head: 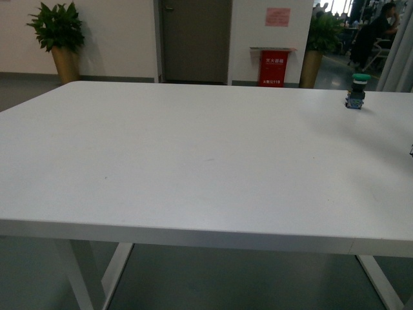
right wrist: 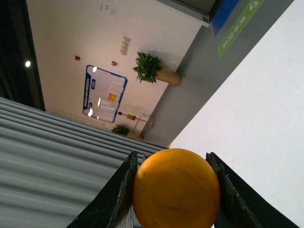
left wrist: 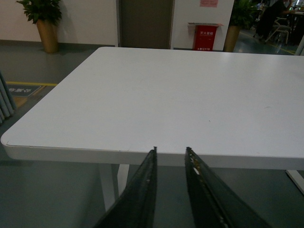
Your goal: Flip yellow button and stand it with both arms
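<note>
1. While the yellow button [right wrist: 176, 188] is missing from the front view, the right wrist view finds it: its cap fills the gap between the right gripper's [right wrist: 171, 157] fingers [right wrist: 121, 192], touching both, so that gripper is pinching it by the cap's sides.
2. With the cap facing the wrist camera, the button's long axis appears to run along the fingers, away from the wrist. Its body is hidden behind the cap.
3. That wrist is rolled hard: the table [head: 193, 161] shows there as a slanted white wedge beside the button. I cannot tell whether the button touches it.
4. At the table's near edge, the left gripper [left wrist: 171, 150] points level across it, its fingers a narrow gap apart with nothing between them. Its view shows no button, so it is well apart from the right one.
5. My judgement: the left arm must travel toward the right before it can help.
6. Far right on the table stands a green button [head: 357, 90], upright and no part of this job.
</note>
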